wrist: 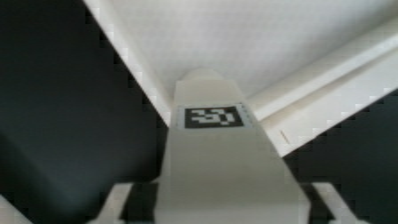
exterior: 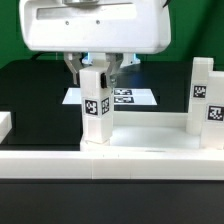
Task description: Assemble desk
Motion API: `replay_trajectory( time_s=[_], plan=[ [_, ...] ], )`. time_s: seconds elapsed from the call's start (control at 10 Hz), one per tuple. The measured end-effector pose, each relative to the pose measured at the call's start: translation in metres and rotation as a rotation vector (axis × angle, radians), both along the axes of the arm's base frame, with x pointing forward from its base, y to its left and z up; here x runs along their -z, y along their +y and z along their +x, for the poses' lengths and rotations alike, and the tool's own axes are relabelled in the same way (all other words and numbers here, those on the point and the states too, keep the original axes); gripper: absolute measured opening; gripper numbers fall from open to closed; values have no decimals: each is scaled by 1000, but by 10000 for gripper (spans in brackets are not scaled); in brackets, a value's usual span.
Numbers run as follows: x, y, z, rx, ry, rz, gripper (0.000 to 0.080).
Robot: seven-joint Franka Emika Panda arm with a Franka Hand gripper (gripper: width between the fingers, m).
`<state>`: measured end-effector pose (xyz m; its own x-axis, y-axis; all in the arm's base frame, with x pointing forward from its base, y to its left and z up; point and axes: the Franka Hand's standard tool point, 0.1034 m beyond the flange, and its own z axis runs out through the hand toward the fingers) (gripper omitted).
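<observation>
The tool (exterior: 97,68) was closed partway on the upper end of a white desk leg (exterior: 96,108), one finger on each side, holding it upright over the desk top (exterior: 150,143). A second leg (exterior: 202,95) stood further along the desk top, toward the exterior view's right. The marker board (exterior: 128,98) lay behind the held leg on the black counter (exterior: 30,85).

The leg looked like rigid, light, smooth plastic, so it could slip or twist; gripping the flat faces near the top seemed sound. Its lower end showed at the desk top in the exterior view, but any socket was hidden from both views, so whether it was seated could not be told. The wrist view showed the tagged face, part of the desk top and the black counter.
</observation>
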<state>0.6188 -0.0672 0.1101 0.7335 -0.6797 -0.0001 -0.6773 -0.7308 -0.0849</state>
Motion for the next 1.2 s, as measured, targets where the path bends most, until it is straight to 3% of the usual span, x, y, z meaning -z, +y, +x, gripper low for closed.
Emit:
replay_trajectory(
  time_s=[0.5, 0.8, 1.0, 1.2],
  plan=[
    [1, 4, 2, 449, 65, 38, 291],
    [1, 4, 2, 404, 60, 35, 304],
    [0, 3, 2, 248, 53, 19, 612],
    [0, 5, 2, 112, 44, 12, 642]
  ],
)
